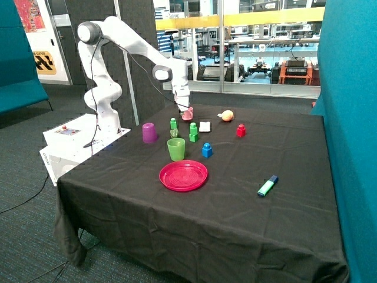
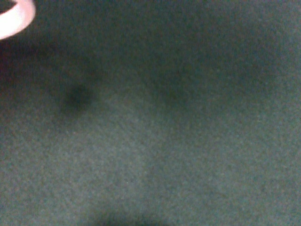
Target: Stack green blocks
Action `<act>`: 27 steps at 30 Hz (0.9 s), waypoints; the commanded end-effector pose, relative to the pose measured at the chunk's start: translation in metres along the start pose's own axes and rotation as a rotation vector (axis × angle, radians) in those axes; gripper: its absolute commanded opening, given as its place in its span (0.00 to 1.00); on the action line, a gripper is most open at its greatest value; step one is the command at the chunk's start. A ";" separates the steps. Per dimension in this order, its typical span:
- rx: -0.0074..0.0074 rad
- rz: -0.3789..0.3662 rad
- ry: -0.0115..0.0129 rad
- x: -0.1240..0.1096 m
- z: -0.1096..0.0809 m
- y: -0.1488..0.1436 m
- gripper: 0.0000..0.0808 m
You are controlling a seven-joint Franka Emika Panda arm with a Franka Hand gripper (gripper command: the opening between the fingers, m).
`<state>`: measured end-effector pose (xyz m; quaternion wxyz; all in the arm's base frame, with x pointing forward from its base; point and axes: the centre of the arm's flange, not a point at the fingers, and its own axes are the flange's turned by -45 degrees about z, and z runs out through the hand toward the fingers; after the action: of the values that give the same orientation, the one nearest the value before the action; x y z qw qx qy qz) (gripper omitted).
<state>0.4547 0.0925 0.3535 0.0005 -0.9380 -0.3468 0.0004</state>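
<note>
In the outside view a taller green block piece (image 1: pixel 193 132), which looks like two blocks stacked, stands near the middle of the black-clothed table (image 1: pixel 247 224). A single green block (image 1: pixel 173 124) stands beside it, toward the purple cup. The gripper (image 1: pixel 183 108) hangs low over the far side of the table, right next to a small pink cup (image 1: pixel 188 114) and well behind the green blocks. The wrist view shows only dark cloth and the pink cup's rim (image 2: pixel 11 19) in one corner.
A translucent green cup (image 1: pixel 175 148) and a red plate (image 1: pixel 183 175) stand in front of the blocks. Around them are a purple cup (image 1: pixel 149 132), a blue block (image 1: pixel 207 150), a red block (image 1: pixel 241 130), a white piece (image 1: pixel 204 126), a peach-coloured fruit (image 1: pixel 227 115) and a highlighter (image 1: pixel 267 186).
</note>
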 end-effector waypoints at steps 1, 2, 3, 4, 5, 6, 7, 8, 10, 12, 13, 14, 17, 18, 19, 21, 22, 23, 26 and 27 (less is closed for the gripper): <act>-0.0011 -0.016 0.0004 -0.004 0.002 -0.009 1.00; -0.0011 -0.018 0.0004 -0.005 0.003 -0.010 1.00; -0.0011 -0.019 0.0004 -0.007 0.003 -0.010 1.00; -0.0011 -0.019 0.0004 -0.008 0.003 -0.011 1.00; -0.0011 -0.024 0.0004 -0.010 0.004 -0.011 1.00; -0.0011 -0.019 0.0004 -0.011 0.004 -0.012 1.00; -0.0011 -0.024 0.0004 -0.013 0.004 -0.012 1.00; -0.0011 -0.021 0.0004 -0.014 0.004 -0.013 1.00; -0.0011 -0.026 0.0004 -0.016 0.004 -0.013 1.00; -0.0011 -0.027 0.0004 -0.018 0.005 -0.014 1.00; -0.0011 -0.027 0.0004 -0.019 0.005 -0.014 1.00; -0.0011 -0.027 0.0004 -0.019 0.005 -0.014 1.00; -0.0011 -0.024 0.0004 -0.020 0.006 -0.014 1.00; -0.0011 -0.025 0.0004 -0.021 0.007 -0.014 1.00; -0.0011 -0.024 0.0004 -0.021 0.007 -0.014 1.00; -0.0011 -0.024 0.0004 -0.022 0.008 -0.015 1.00; -0.0011 -0.025 0.0004 -0.023 0.008 -0.015 1.00; -0.0011 -0.025 0.0004 -0.023 0.008 -0.015 1.00; -0.0012 -0.028 0.0004 -0.026 0.011 -0.018 1.00; -0.0012 -0.029 0.0004 -0.026 0.011 -0.019 1.00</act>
<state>0.4300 0.0902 0.3464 -0.0005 -0.9337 -0.3579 0.0001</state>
